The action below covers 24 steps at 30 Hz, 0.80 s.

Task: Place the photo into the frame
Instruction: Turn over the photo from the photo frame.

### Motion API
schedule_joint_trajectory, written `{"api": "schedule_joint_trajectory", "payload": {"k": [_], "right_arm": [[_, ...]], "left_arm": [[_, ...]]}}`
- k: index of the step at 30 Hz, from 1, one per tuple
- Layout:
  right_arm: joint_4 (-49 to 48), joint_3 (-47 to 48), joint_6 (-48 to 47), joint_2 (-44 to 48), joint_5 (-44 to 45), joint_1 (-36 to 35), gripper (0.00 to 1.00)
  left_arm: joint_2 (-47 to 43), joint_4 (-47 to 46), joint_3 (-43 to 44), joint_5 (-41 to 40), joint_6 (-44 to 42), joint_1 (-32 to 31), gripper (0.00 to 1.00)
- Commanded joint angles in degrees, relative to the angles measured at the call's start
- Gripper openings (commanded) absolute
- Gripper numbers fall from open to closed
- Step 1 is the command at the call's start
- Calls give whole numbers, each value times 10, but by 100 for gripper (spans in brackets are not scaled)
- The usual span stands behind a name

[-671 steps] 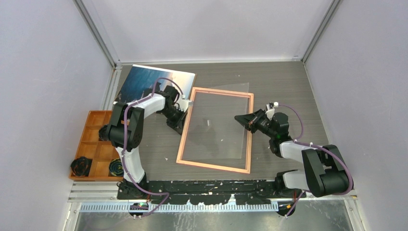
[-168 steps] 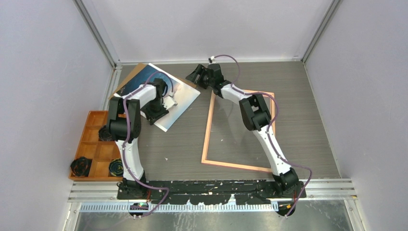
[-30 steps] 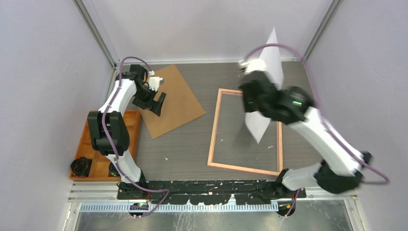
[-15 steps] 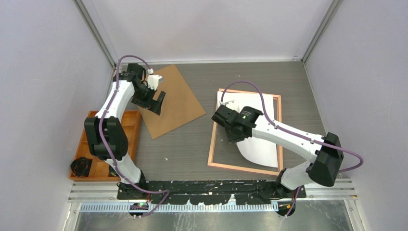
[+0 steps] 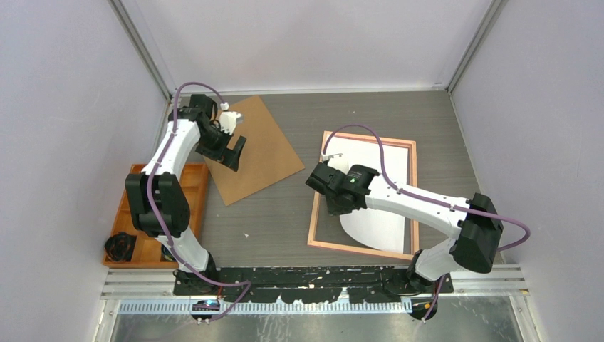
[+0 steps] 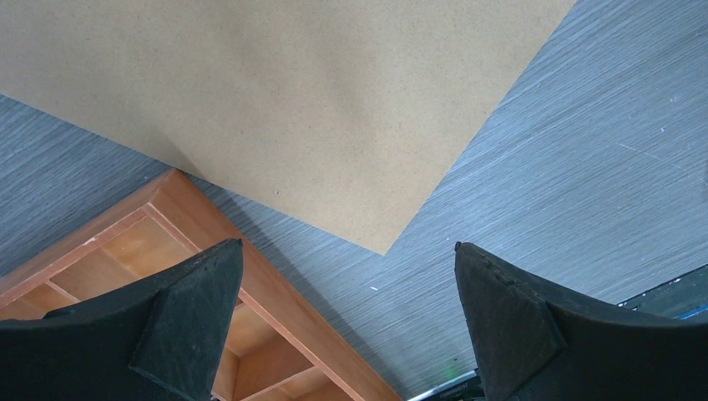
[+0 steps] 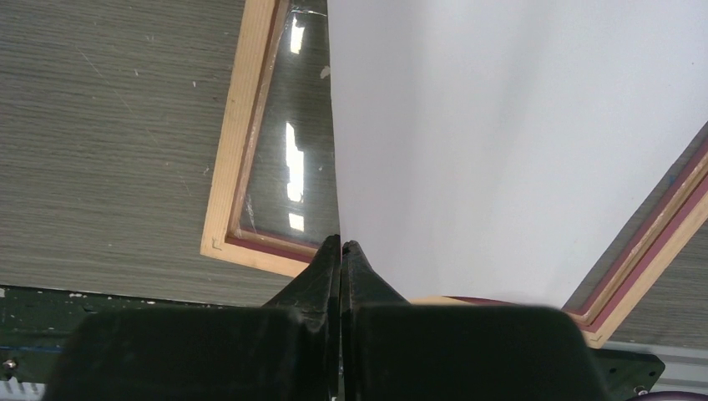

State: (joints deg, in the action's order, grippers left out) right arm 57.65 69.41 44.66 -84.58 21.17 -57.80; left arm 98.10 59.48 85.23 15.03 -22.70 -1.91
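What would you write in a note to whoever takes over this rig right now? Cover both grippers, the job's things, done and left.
Left gripper: open, empty, over the edge of the backing board.
Right gripper: shut on the edge of the photo.
Photo: white back up, over the frame, held edge raised off the glass.
Done: photo over the frame.
Left: lay it flat inside, release.

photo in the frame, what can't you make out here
- Print side of the photo: faces down; only its white back shows in both views.
- Its left part, top view: covered by the right arm.
- Dark things in the orange tray, top view: too small to name.
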Motion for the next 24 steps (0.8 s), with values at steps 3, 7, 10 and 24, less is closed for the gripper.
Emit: {"api": "schedule_joint_trajectory", "payload": {"k": [3,7,10,24], "right_arm": [[-17,-10,-12,-23,24,-3,1],[-12,-15,-19,-23,38,-3,1],[0,-13,-28,-27,50,-3,1],[-11,-55,9,-6,74,-2,1]], "left_arm": [[-23,5,-5,11,-10,-3,100],[-22,6,-6,9,-12,-3,100],[-21,7,-6,7,-15,-3,100],[-21,11,-5,10,-19,-4,100]]}}
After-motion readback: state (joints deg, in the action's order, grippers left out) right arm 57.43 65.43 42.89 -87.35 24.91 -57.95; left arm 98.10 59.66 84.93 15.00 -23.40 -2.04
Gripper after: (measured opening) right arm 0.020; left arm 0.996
